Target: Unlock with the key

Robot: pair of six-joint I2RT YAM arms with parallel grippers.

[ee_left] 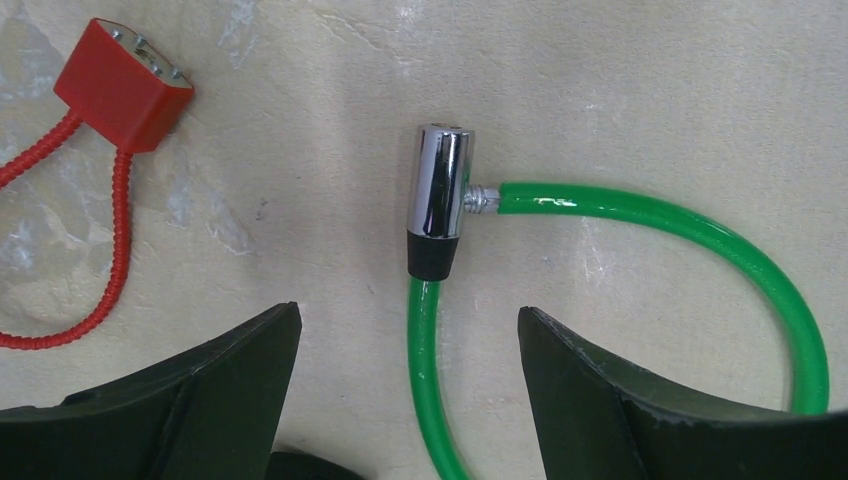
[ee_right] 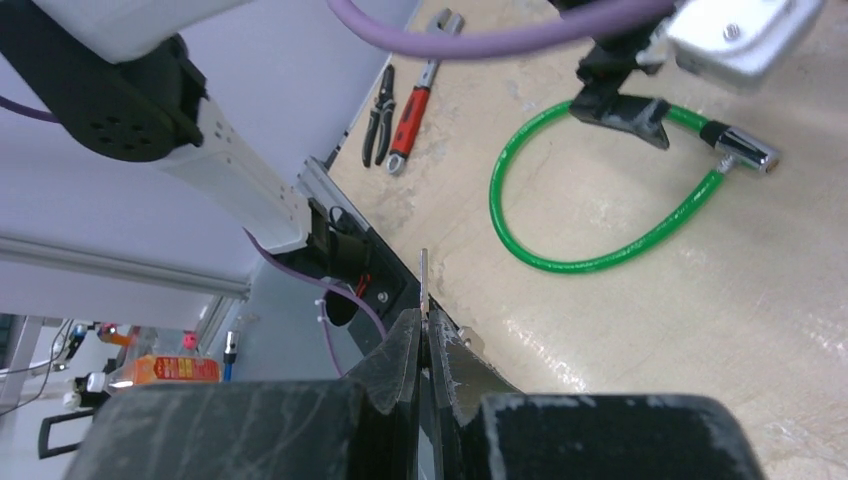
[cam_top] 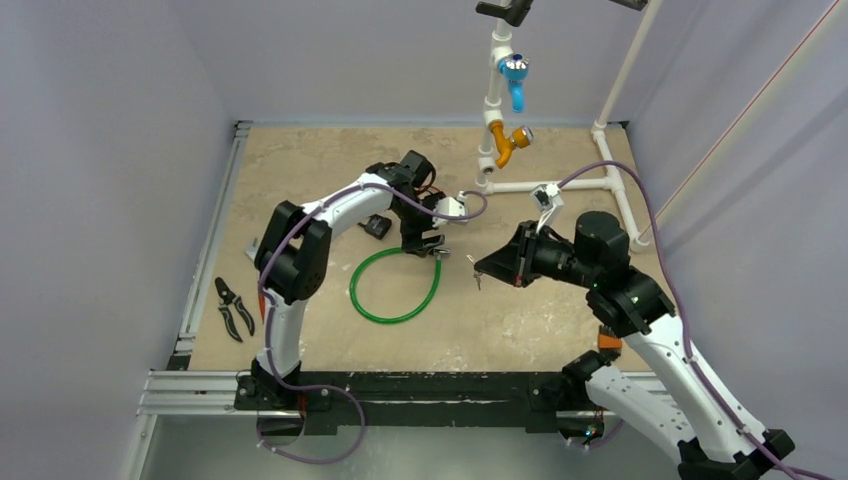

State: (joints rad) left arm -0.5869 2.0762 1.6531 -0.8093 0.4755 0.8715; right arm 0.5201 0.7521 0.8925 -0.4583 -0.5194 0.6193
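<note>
Your right gripper [ee_right: 422,330] clamped the key [ee_right: 423,282] blade-forward to meet the lock cylinder [ee_left: 440,195], and your left gripper [ee_left: 408,318] hung spread above it, likely to steady it.

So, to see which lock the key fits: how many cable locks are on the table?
2. The green cable lock lies looped at the middle of the table. The red cable lock lies near its chrome barrel, seen only in the left wrist view. Others may be hidden.
</note>
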